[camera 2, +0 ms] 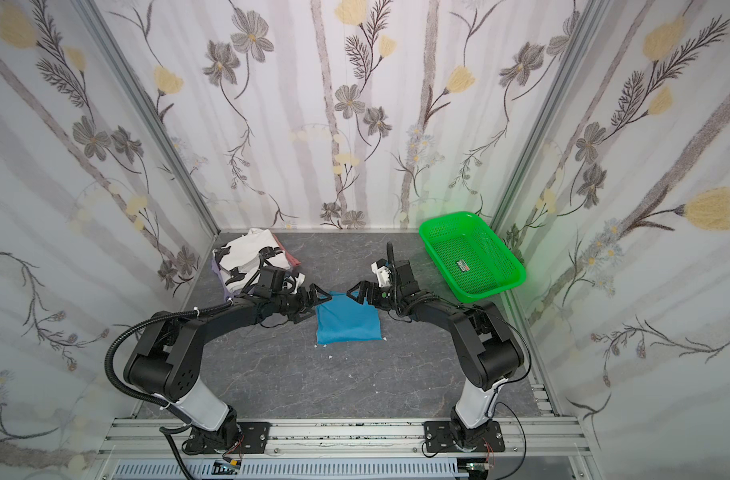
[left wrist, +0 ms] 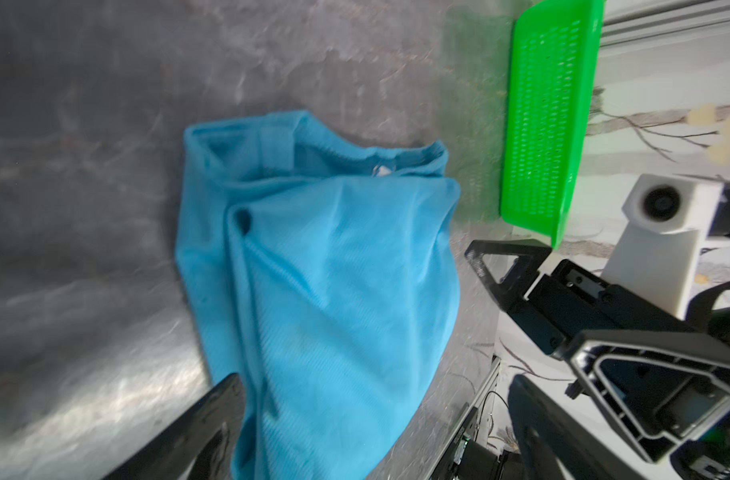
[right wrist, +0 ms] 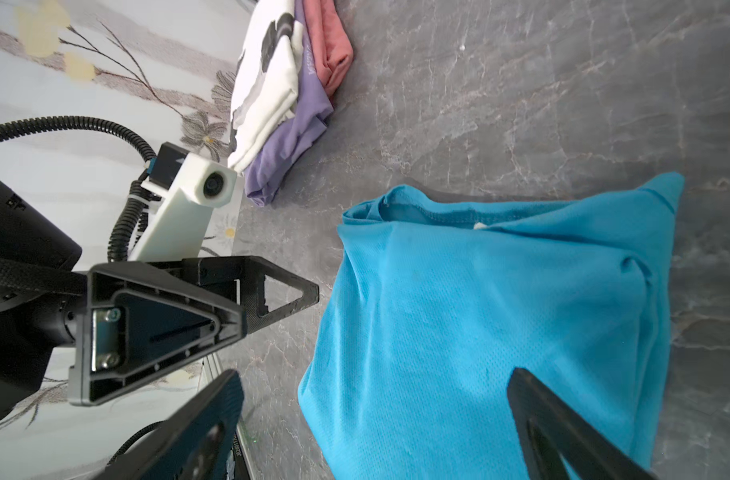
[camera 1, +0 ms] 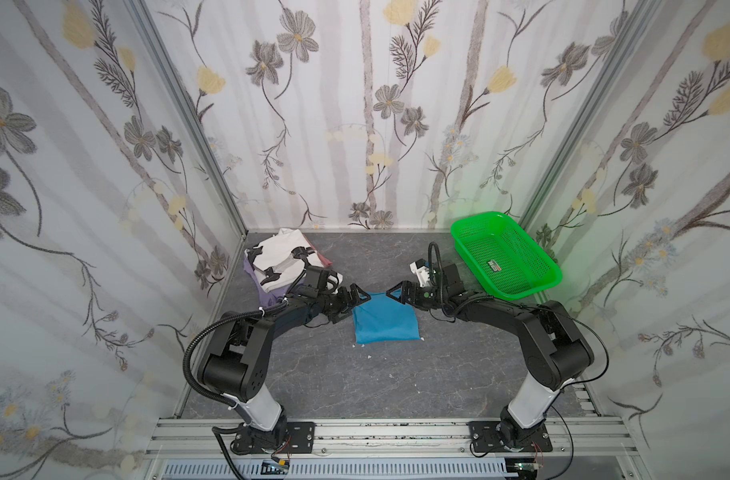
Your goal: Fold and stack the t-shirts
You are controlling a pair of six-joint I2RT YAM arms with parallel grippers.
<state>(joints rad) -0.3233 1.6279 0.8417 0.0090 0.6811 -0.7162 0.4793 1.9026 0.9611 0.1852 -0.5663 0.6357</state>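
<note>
The left claw point(camera 1: 352, 305) hangs with jaws spread wide, gripping nothing. The right claw point(camera 1: 398, 296) faces it, equally wide and empty. Just below and between the 2 claws, the folded blue t-shirt point(camera 1: 386, 324) lies on the grey bench point(camera 1: 313, 374). Beyond the left claw sits a stack of 3: white printed t-shirt point(camera 1: 280, 253) over lavender t-shirt point(right wrist: 288, 137) and pinkish-red t-shirt point(right wrist: 334, 45). Beyond the right claw stands a green basket point(camera 1: 533, 286).

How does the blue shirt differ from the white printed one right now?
The blue shirt is plain; the white shirt carries black print. The blue shirt lies alone in the middle of the table; the white shirt tops a pile, over the lavender shirt and the pinkish-red shirt, at the far left corner. Both are folded.
</note>
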